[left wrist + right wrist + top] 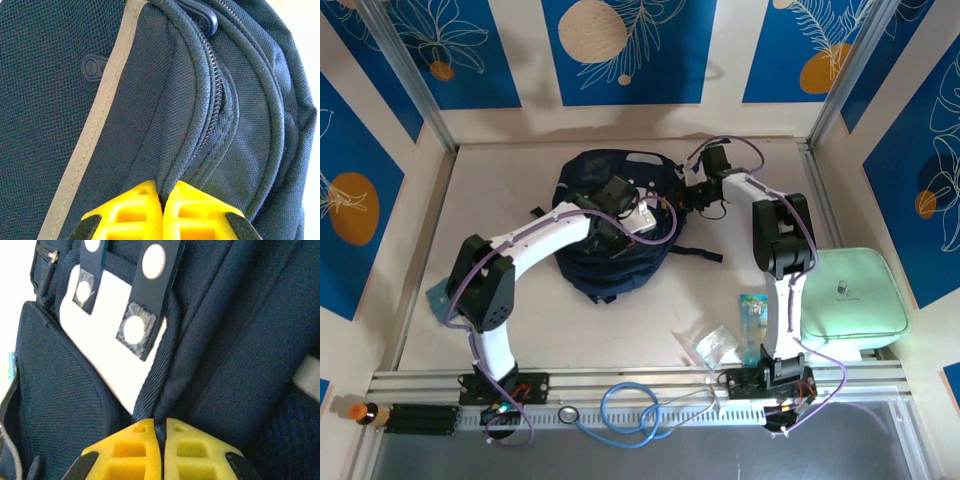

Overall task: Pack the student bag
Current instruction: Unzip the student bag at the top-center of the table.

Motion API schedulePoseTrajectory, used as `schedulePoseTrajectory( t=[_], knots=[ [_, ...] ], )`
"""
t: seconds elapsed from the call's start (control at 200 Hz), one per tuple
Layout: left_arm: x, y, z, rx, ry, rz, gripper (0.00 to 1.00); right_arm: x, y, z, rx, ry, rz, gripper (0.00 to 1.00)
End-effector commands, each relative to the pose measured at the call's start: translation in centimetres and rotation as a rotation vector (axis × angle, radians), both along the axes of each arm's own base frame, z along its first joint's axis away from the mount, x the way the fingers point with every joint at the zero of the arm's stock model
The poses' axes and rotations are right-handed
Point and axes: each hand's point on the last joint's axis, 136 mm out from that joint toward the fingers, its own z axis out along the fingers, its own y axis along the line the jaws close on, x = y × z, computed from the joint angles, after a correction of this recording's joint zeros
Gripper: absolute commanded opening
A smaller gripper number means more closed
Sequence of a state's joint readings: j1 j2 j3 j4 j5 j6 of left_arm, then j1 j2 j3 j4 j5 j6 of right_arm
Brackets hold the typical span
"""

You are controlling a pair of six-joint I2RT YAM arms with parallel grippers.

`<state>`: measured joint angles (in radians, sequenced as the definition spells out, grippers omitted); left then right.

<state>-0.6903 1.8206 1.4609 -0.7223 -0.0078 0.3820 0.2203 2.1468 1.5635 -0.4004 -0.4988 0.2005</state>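
Yellow pads (130, 210) of the left claw (162, 210) are pinched tight on a piped ridge of the student bag (50, 125), right beside its zipper (216, 95). Right claw (160, 450) is likewise clamped on a bag seam below the white patch (107, 350). Bag lies in the middle of the table (620, 335) and the zipper looks closed.

Judged step: bracing the bag for opening, nothing packed yet. Next move needs the fabric held taut while one claw finds the zip pull.

Both arms reach forward, elbows raised, wrists tipped down onto the bag.

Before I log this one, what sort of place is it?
Probably a lab test cell: aluminium frame rail at the near edge, blue printed wall panels boxing in the table.
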Motion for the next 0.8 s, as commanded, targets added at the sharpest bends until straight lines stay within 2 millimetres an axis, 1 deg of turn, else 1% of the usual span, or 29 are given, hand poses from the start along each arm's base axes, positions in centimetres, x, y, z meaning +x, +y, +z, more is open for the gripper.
schedulePoseTrajectory(
  t=[0.0,0.06,0.28,0.515,0.675,0.795],
  knots=[
    [1.3,-1.0,2.2,-0.071,-0.049,0.047,0.0,-2.2,0.5,2.9,0.052,0.001,0.022,0.01],
    [1.5,-1.0,2.3,-0.081,-0.049,0.056,0.0,-2.6,0.3,3.6,0.059,-0.019,0.013,0.0],
    [2.7,-0.9,3.1,-0.143,-0.055,0.138,0.0,-4.6,0.2,5.9,0.112,-0.072,-0.018,0.0],
    [3.8,-2.0,3.7,-0.247,-0.025,0.222,0.0,-6.9,1.0,8.1,0.168,-0.136,-0.022,0.0],
    [4.4,-3.0,4.2,-0.3,-0.001,0.255,0.0,-8.8,2.2,9.0,0.22,-0.162,-0.017,0.0],
    [4.9,-3.6,4.4,-0.333,0.009,0.267,0.0,-10.9,3.3,8.7,0.227,-0.18,-0.009,0.0]
  ],
)
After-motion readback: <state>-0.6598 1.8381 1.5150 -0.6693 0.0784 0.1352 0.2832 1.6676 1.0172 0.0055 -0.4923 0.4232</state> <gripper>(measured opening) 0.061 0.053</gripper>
